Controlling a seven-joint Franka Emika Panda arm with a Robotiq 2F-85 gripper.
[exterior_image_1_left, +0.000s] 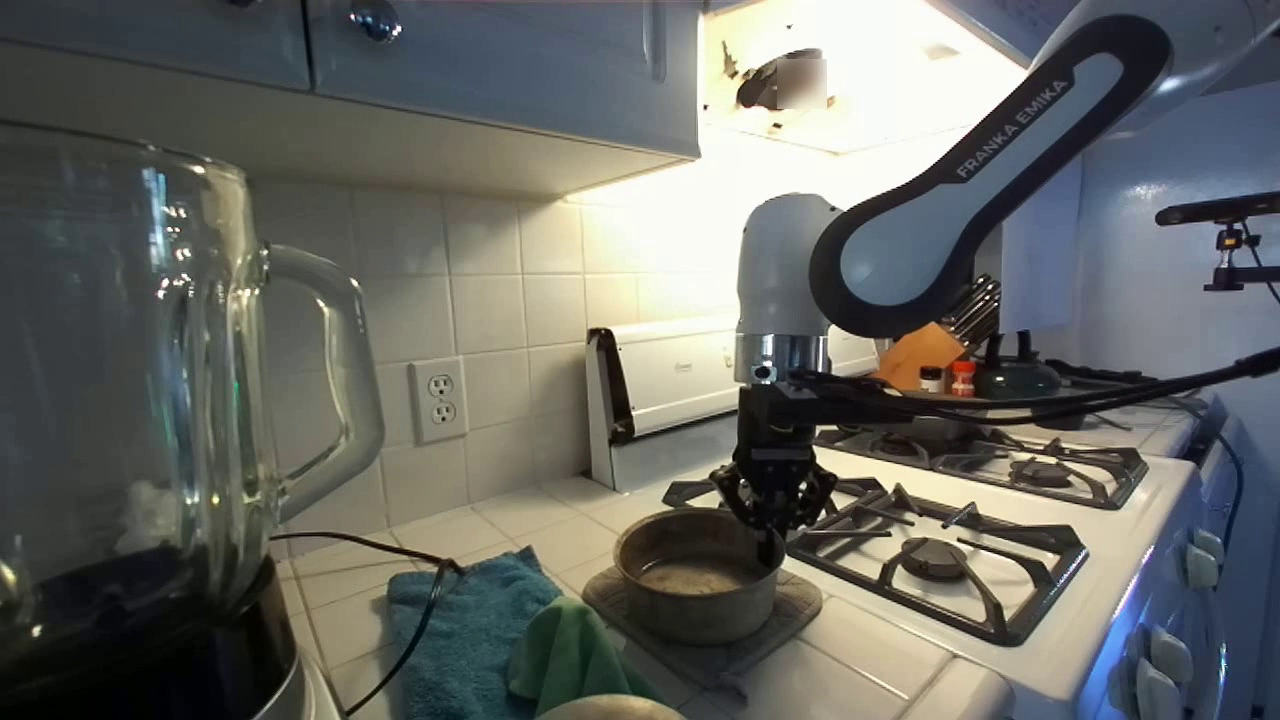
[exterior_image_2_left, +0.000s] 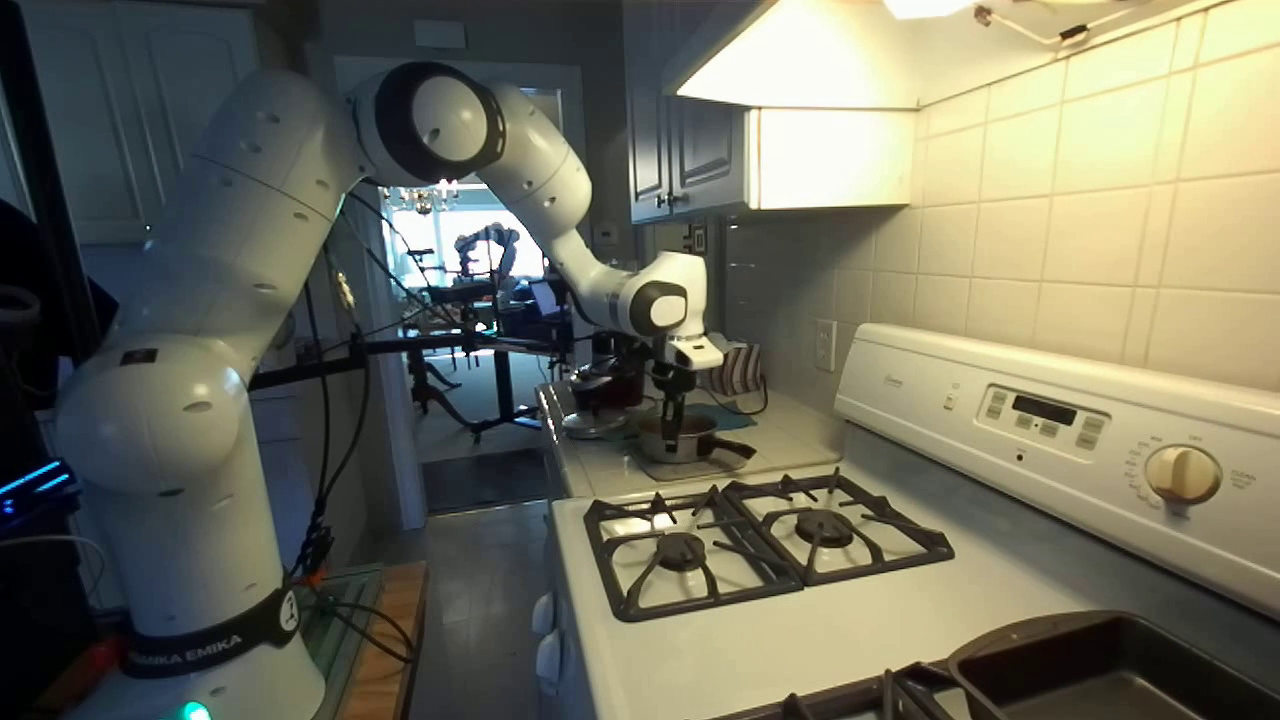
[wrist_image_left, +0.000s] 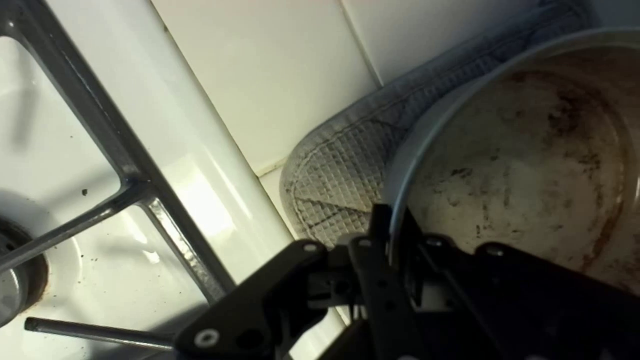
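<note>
Your gripper (wrist_image_left: 397, 220) is clamped on the pot (exterior_image_1_left: 695, 608): wrist view shows one finger (wrist_image_left: 381, 219) outside the wall, its mate inside, rim pinched between. You're pointing down, on the pot's stove-side edge. Pot sits upright on a quilted pot holder (wrist_image_left: 335, 190), which lies on the tile counter (exterior_image_1_left: 860, 655) just beside the stove (exterior_image_2_left: 740, 655). Inside bottom of the pot is stained brown and black. In an exterior view its dark handle (exterior_image_2_left: 735, 450) sticks out toward the back wall (exterior_image_2_left: 1080, 240). Next out from your fingers on the stove side: a black burner grate (wrist_image_left: 97, 120), apart from them. On the pot's other side, a blue towel (exterior_image_1_left: 465, 615) lies on the counter, green cloth (exterior_image_1_left: 565, 655) bunched into a peak there; can't tell if it's on the towel or beside it. Farther that way: blender (exterior_image_1_left: 200, 420), glass jug on a dark base. Outlet (exterior_image_1_left: 439, 400) is set in the same wall. Past the burners, a knife block (exterior_image_1_left: 920, 355) and two small bottles (exterior_image_1_left: 963, 378). Baking pan (exterior_image_2_left: 1120, 690) is well apart from the pot, at the stove's opposite end.
</note>
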